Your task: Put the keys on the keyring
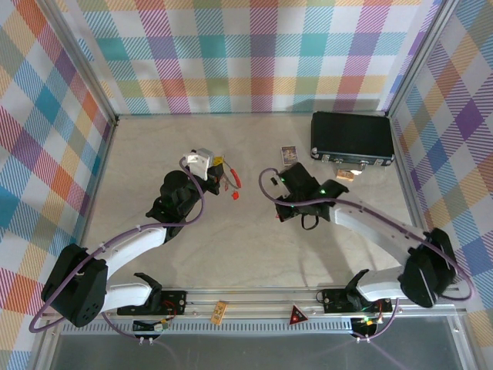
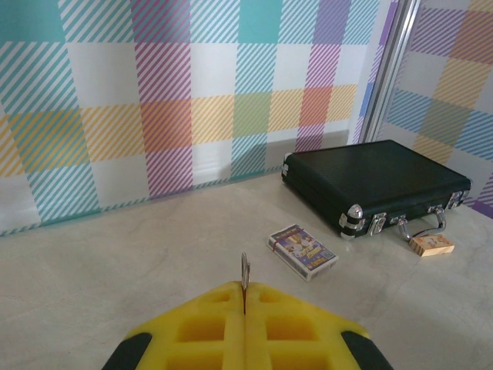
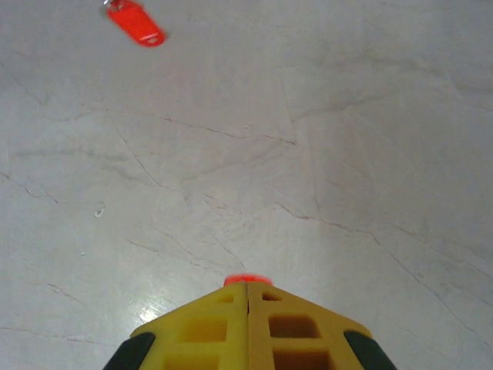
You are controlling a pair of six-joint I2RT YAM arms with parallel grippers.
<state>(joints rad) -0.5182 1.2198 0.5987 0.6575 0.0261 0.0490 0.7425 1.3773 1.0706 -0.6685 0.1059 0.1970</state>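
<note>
Pale marbled tabletop (image 1: 254, 247) runs to plaid walls, with a black case (image 1: 352, 137) in the upper right of the overhead view. At centre bottom of the left wrist view, the left gripper (image 2: 245, 299) has its yellow fingers pressed together. They pinch the keyring (image 2: 245, 271), which stands upright and edge-on. Low in the right wrist view, the right gripper (image 3: 247, 288) is closed on a red key tag (image 3: 246, 280), of which only a sliver shows. A second key tag (image 3: 135, 23) lies on the table at the upper left.
</note>
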